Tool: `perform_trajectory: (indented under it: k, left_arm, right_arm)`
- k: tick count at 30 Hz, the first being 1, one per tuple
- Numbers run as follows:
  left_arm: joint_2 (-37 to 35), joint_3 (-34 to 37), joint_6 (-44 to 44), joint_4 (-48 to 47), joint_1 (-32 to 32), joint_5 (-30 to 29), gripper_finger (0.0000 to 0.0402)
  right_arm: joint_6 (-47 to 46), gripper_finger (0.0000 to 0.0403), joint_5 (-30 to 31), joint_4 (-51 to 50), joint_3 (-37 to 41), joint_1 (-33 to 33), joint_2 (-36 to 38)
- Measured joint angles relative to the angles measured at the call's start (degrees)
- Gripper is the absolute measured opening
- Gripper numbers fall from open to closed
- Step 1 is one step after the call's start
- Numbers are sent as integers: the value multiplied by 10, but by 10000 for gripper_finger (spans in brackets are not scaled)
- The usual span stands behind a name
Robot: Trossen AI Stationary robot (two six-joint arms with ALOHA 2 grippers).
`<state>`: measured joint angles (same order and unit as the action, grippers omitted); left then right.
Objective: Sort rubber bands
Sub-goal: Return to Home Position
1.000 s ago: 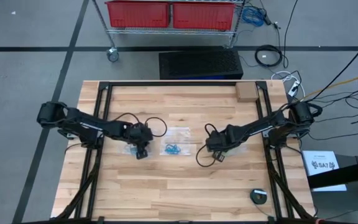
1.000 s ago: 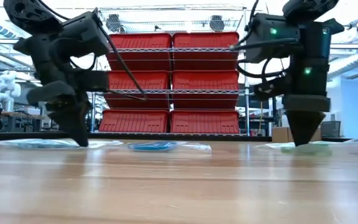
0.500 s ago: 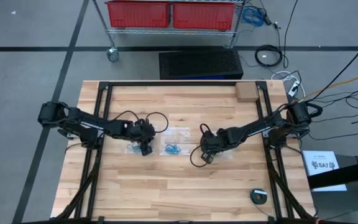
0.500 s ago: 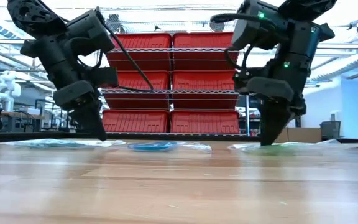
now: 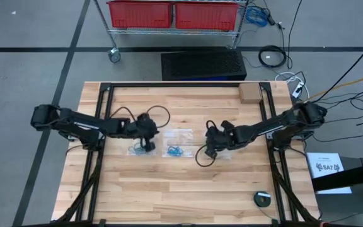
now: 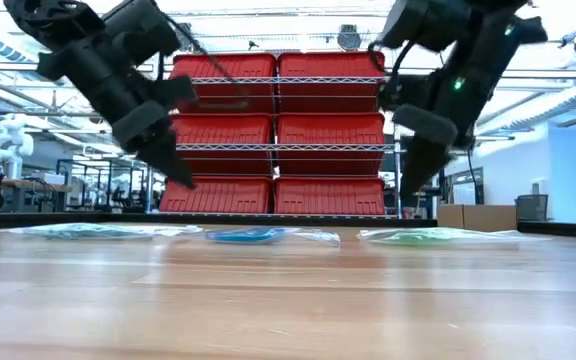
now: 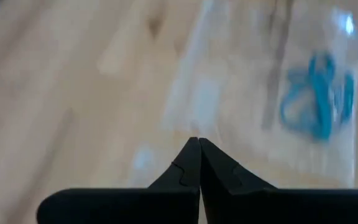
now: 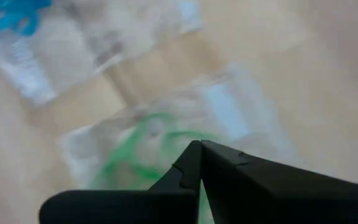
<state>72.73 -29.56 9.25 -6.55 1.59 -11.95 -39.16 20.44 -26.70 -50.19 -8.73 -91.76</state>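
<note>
1. Three clear zip bags lie flat in a row at mid counter (image 5: 169, 189): left bag (image 6: 28, 230), middle bag (image 5: 183, 135), right bag (image 6: 488, 236). They sit near each other.
2. Teal rubber bands (image 6: 83, 231) are inside the left bag. Blue rubber bands (image 5: 176, 151) are inside the middle bag. Green rubber bands (image 8: 132, 155) are inside the right bag.
3. Left pincer (image 7: 199, 149): fingers pressed together, holding nothing. It is tilted and lifted off the counter, above the left bag's edge on the middle-bag side.
4. Right pincer (image 8: 201, 149): fingers pressed together, holding nothing. It is tilted and raised over the right bag, hiding most of that bag in the high view.
5. In the low view, neither pincer touches a bag or the wood.
6. Other items: a cardboard box (image 5: 249, 94) at the counter's far right corner, and a small round dark object (image 5: 263, 198) near the right front edge. Red bins (image 6: 278, 130) sit on a wire shelf behind the counter.
</note>
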Motion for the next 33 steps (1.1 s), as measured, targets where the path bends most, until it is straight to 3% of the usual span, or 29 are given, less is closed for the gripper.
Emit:
perform_trajectory:
  k: [3, 7, 9, 12, 15, 18, 24, 29, 33]
  left_arm:
    - [-28, 7, -33, 53, 19, 5, 2]
    - [-66, 63, -84, 197, 47, 104, 2]
    - [-82, 112, -103, 314, 64, 149, 2]
    - [-85, 189, -111, 519, 101, 193, 2]
    - [-77, 209, -114, 614, 147, 210, 2]
    - [-74, 176, -141, 586, 186, 230, 2]
    - [-110, 150, -170, 523, 237, 261, 2]
    - [-247, 198, -171, 433, 251, 264, 2]
    - [-338, 205, -167, 352, 252, 247, 2]
  right_arm:
    - [25, 0, 68, -41, 1, -10, 39]
    - [97, 0, 124, -2, 63, -42, 120]
    - [143, 0, 126, 115, 138, -59, 176]
    - [239, 0, 95, 382, 281, -65, 264]
    - [320, 0, 39, 606, 393, -10, 316]
    - [377, 0, -50, 676, 421, 86, 337]
    - [437, 0, -174, 658, 417, 216, 415]
    - [428, 0, -190, 631, 494, 221, 588]
    - [420, 0, -161, 513, 492, 221, 715]
